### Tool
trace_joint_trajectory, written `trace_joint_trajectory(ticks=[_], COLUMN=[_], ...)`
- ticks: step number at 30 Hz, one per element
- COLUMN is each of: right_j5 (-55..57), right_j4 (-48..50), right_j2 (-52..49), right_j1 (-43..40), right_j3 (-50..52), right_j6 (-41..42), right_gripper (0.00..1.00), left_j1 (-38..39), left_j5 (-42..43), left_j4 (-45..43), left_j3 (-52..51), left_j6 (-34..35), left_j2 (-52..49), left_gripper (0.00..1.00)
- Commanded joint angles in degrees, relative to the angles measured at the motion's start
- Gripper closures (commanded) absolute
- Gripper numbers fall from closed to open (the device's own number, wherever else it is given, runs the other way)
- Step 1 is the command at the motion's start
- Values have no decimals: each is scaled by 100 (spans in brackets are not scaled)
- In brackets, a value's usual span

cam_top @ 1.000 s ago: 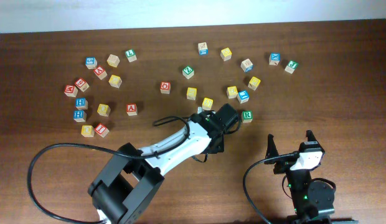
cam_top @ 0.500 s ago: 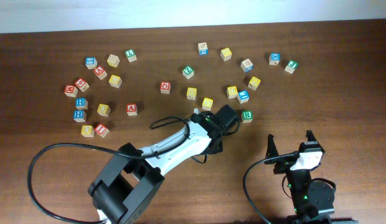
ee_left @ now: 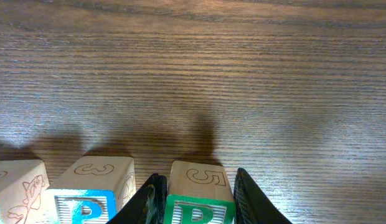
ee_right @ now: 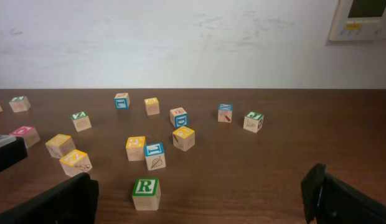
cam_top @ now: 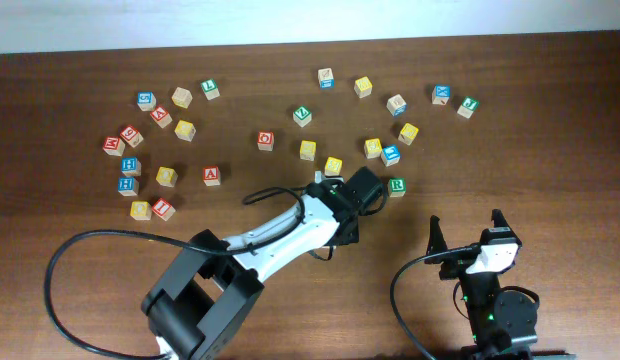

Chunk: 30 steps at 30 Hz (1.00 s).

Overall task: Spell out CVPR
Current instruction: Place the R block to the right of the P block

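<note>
In the left wrist view my left gripper (ee_left: pixel 199 179) is shut on a green P block (ee_left: pixel 199 202) with a 5 on its side, low over the wood. A blue P block (ee_left: pixel 93 193) with a 3 on its side stands just to its left, and another wooden block (ee_left: pixel 18 186) lies beyond that. In the overhead view the left gripper (cam_top: pixel 358 188) hides these blocks. A green R block (cam_top: pixel 396 186) stands just right of it and also shows in the right wrist view (ee_right: pixel 146 193). My right gripper (cam_top: pixel 468 238) is open and empty near the front edge.
Letter blocks are scattered across the far half of the table: a cluster at the left (cam_top: pixel 150 150), several in the middle (cam_top: pixel 308 150) and several at the right (cam_top: pixel 408 132). The left arm's cable (cam_top: pixel 65 260) loops at the front left.
</note>
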State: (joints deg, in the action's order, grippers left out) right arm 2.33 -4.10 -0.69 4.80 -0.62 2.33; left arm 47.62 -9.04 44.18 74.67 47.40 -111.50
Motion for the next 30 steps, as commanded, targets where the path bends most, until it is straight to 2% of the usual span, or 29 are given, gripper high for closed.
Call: trace_joint_trajectory(ticks=[1, 7, 14, 24, 30], right_j5=[7, 7, 7, 7, 7], right_j4=[-44, -44, -44, -44, -44], right_j2=[37, 37, 37, 37, 37], right_j1=[-42, -42, -42, -42, -42], right_j3=[31, 31, 31, 31, 31], right_j6=[-39, -39, -39, -39, -39], right_gripper=[2, 2, 2, 2, 2], left_j1=[22, 7, -369, -396, -396], left_j5=[245, 94, 74, 914, 970], left_j4=[66, -4, -24, -103, -90], left_j3=[-52, -52, -52, -52, -52], left_j6=[-9, 72, 101, 98, 98], left_j2=[52, 52, 52, 52, 52], left_gripper=[74, 75, 76, 75, 74])
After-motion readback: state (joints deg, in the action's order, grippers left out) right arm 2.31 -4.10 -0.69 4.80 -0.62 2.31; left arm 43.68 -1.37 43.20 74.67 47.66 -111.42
